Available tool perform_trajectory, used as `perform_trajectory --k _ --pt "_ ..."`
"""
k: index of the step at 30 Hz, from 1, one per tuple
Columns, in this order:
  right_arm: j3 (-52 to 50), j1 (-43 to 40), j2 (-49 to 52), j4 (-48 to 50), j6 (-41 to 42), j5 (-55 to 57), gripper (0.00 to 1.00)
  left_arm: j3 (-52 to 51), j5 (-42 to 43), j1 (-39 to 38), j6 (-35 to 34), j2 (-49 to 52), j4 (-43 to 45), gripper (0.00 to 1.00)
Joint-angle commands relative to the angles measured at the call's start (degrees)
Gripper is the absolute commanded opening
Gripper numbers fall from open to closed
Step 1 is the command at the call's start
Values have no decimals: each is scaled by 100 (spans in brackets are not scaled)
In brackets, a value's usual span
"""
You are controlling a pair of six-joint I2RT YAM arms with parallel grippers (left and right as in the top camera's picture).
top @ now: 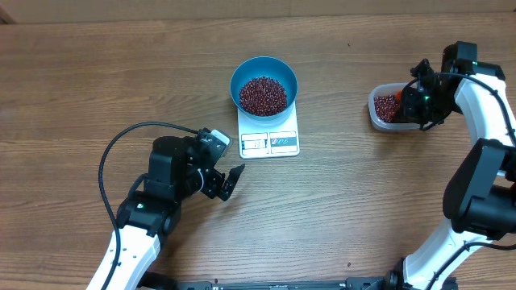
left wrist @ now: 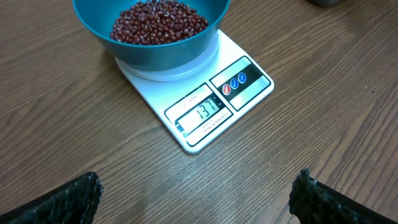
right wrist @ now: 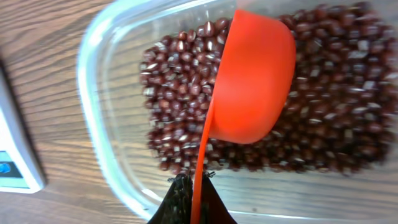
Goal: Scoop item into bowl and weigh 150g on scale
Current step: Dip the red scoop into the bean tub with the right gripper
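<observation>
Your right claw [right wrist: 191, 190] clamped on the scoop [right wrist: 255, 81] over the tub [right wrist: 102, 93], your left claw [left wrist: 198, 190] wide open near the scale [left wrist: 205, 115]

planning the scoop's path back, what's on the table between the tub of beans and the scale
Nothing. In the overhead view the stretch of wooden table between the clear tub and the scale is bare.

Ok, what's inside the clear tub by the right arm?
Dark red beans and an orange scoop, its handle pinched in the right fingers. The scoop's back faces the camera, hiding its inside and the beans beneath.
</observation>
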Motion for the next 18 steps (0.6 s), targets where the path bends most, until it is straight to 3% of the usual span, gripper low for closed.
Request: perform_trajectory --k 1,18 --pt "-24 -74 92 -20 -269 -774 4 2 -13 20 -61 44 7 100" --pt "-24 -1069 92 -354 -374 -2474 4 2 -13 20 -61 44 7 100"
